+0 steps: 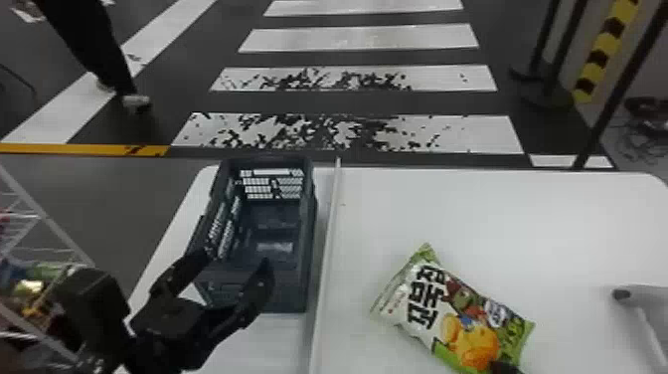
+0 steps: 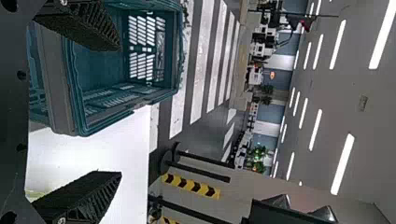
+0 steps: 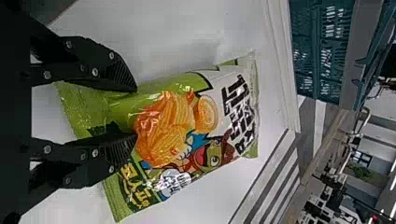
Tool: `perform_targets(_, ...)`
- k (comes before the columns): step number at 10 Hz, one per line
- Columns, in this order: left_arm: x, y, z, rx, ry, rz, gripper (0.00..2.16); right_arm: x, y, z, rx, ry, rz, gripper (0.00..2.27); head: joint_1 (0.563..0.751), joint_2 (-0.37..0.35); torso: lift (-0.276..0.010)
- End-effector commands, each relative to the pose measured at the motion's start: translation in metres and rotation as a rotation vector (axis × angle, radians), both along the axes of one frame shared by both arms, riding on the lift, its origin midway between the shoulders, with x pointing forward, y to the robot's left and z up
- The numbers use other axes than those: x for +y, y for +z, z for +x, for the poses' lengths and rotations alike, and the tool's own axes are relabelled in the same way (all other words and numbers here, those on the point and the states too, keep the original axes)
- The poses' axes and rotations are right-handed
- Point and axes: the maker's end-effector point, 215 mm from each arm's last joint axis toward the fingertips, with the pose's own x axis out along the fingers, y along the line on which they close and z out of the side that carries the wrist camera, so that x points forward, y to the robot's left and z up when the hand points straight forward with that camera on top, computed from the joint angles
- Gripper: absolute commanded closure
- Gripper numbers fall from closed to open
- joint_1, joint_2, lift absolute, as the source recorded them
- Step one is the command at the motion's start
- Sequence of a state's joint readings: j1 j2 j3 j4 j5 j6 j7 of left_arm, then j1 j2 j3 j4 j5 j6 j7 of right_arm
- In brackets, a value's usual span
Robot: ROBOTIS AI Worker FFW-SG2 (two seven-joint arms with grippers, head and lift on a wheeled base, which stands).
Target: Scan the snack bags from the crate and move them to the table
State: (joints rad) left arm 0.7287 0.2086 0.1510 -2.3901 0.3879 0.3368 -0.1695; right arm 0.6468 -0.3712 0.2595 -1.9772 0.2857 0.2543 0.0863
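Grip: pinching snack bag (image 3: pixel 187 121) by end in right gripper (image 3: pixel 136 112), likely leaving most exposed for scanning; holding left gripper (image 2: pixel 117 111) spread near crate (image 1: pixel 310 238).

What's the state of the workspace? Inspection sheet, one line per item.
Surface: white table, pale strip running away between crate and bag
Crate: dark blue-green, left of strip
Snack bag: green and white, right of strip
Clutter: grey object at right edge, use unclear
Left hand: open, at crate's near end
Right hand: at bag's green end, grip unclear
Cables: dark tangle on floor, far right
Surroundings: wire rack left; striped floor ahead
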Motion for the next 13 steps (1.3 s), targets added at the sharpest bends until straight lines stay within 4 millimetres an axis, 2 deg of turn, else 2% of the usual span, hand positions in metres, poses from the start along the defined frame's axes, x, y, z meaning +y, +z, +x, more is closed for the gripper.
perform_targets(1, 0.002, 0.000, 0.000, 0.003, 0.000, -0.005, 0.04, 0.004, 0.008, 0.002, -0.018, 0.001, 0.022, 2.24, 0.695, 0.115, -0.095)
perform_targets(4, -0.002, -0.002, 0.001, 0.012, -0.012, -0.011, 0.04, -0.017, 0.043, 0.017, 0.027, -0.085, 0.169, 2.24, 0.695, 0.119, -0.095)
perform_targets(5, -0.004, -0.005, 0.001, 0.023, -0.016, -0.014, 0.04, -0.029, 0.052, 0.019, 0.100, -0.130, 0.257, 2.24, 0.695, 0.106, -0.095)
perform_targets(7, -0.006, -0.005, 0.000, 0.025, -0.019, -0.018, 0.05, -0.047, 0.060, 0.012, 0.302, -0.230, 0.462, 2.24, 0.695, 0.061, -0.095)
perform_targets(10, -0.009, -0.001, 0.000, 0.018, -0.022, -0.021, 0.05, -0.056, 0.086, -0.005, 0.536, -0.311, 0.716, 2.24, 0.695, 0.023, -0.095)
perform_targets(13, -0.016, -0.001, -0.002, 0.019, -0.035, -0.021, 0.05, -0.053, 0.129, -0.004, 0.582, -0.296, 0.873, 2.24, 0.695, 0.005, -0.095)
